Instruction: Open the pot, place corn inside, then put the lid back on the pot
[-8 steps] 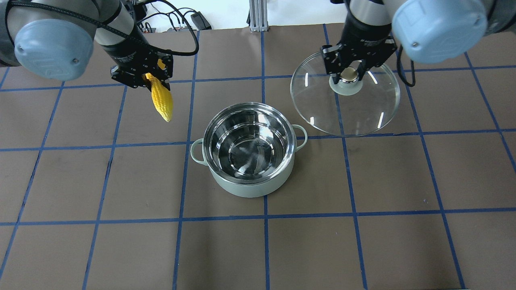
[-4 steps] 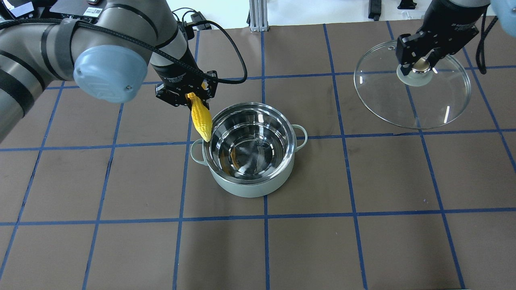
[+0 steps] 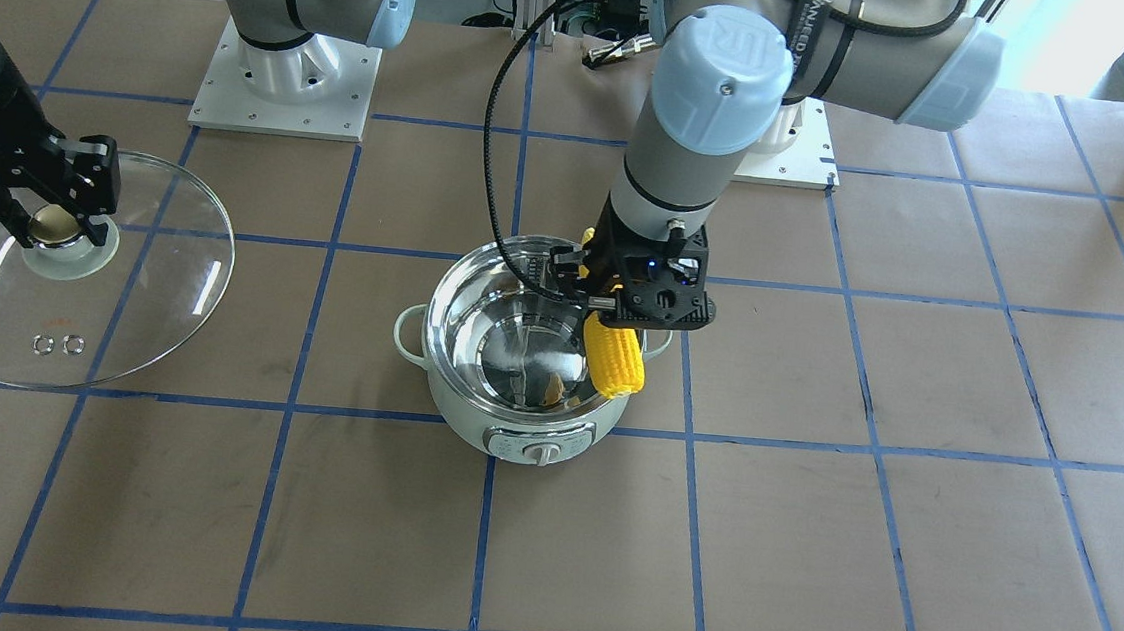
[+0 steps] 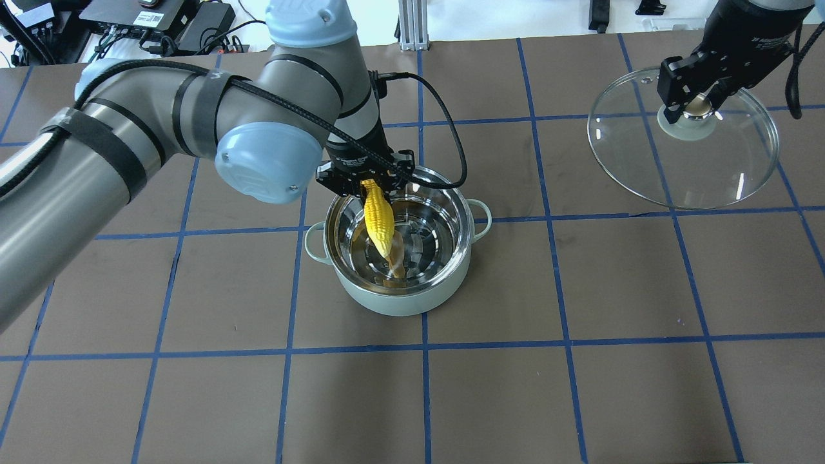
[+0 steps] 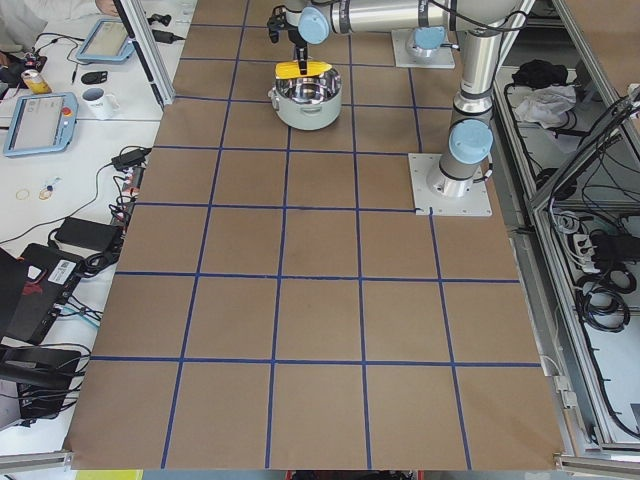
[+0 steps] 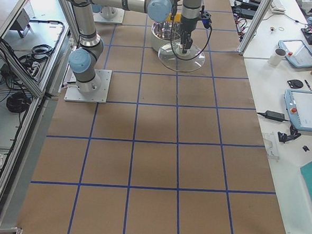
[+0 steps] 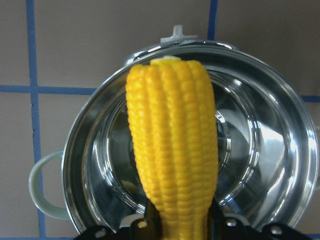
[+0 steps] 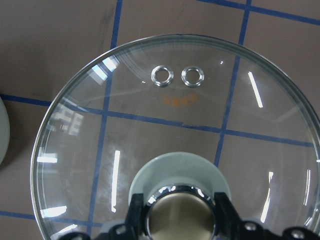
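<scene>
The mint-green pot point(image 4: 412, 296) stands open mid-table, its steel inside bare; it also shows in the front view point(image 3: 473, 424) and the left wrist view point(image 7: 270, 165). My left gripper point(image 4: 366, 185) is shut on the thin end of the yellow corn point(image 4: 379, 220), which hangs down over the pot's mouth, also seen in the front view point(image 3: 613, 358) and the left wrist view point(image 7: 172, 145). My right gripper point(image 4: 696, 106) is shut on the knob of the glass lid point(image 4: 696, 174), held off to the far right, also in the front view point(image 3: 156, 253) and the right wrist view point(image 8: 150, 130).
The table is covered in brown paper point(image 4: 580, 386) with a blue tape grid. Cables and electronics point(image 4: 161, 19) lie beyond the table's back edge. The arm bases point(image 3: 284, 83) stand at the robot's side of the table.
My left gripper has carried the corn rightward from beside the pot's rim to over its mouth. My right gripper has shifted the lid slightly farther right.
</scene>
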